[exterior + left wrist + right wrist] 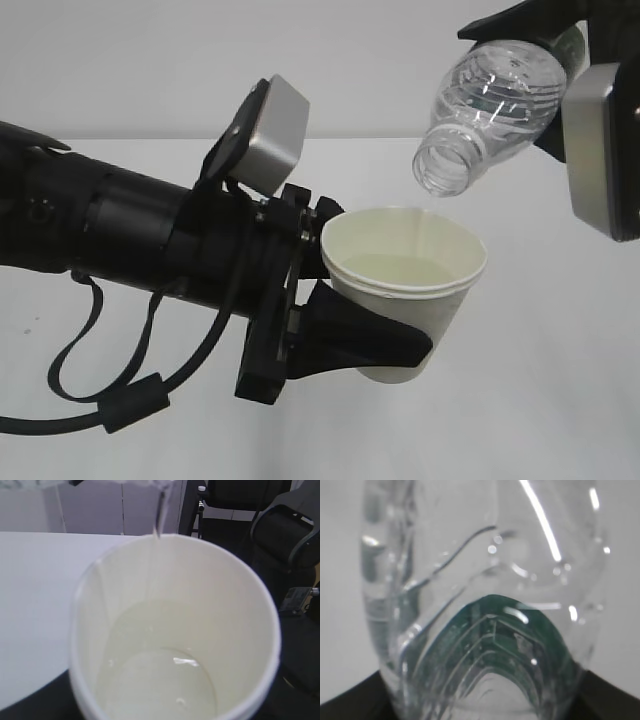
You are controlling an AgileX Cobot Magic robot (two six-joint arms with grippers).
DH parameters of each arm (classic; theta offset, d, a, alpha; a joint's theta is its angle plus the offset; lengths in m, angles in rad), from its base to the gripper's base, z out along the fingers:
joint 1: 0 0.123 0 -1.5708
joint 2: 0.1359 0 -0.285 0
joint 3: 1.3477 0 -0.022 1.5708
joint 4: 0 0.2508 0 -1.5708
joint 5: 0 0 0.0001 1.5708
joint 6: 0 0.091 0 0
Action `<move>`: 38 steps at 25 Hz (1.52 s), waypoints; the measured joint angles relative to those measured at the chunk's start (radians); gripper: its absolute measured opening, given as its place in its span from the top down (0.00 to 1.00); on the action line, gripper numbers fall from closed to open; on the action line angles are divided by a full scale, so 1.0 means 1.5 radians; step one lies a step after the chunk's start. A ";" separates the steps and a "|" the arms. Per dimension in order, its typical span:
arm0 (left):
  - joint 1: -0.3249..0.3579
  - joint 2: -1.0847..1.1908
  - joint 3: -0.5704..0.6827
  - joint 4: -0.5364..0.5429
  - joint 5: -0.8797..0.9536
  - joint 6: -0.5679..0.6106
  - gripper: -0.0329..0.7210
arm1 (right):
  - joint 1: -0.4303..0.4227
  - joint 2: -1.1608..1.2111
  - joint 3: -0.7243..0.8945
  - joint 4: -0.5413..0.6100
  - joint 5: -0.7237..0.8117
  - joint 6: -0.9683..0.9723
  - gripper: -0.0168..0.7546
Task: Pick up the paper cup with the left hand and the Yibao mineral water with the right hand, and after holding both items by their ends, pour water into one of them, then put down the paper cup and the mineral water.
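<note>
The white paper cup is held upright above the table by my left gripper, shut on its lower wall. It holds a little water, seen in the left wrist view. My right gripper is shut on the Yibao mineral water bottle, tilted neck-down to the left, its open mouth just above the cup's far rim. The bottle looks nearly empty. In the right wrist view the bottle fills the frame, its green label low. The bottle's mouth edge shows above the cup.
A white table lies below both arms. A black cable hangs under the left arm. Black office chairs stand beyond the table's edge in the left wrist view.
</note>
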 joint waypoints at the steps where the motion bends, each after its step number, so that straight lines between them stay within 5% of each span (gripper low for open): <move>1: 0.000 0.000 0.000 0.000 0.000 0.000 0.36 | 0.000 0.000 0.000 0.000 0.000 0.000 0.36; 38: 0.000 0.000 0.000 0.000 0.000 0.000 0.36 | 0.000 0.000 0.000 0.000 0.000 -0.015 0.36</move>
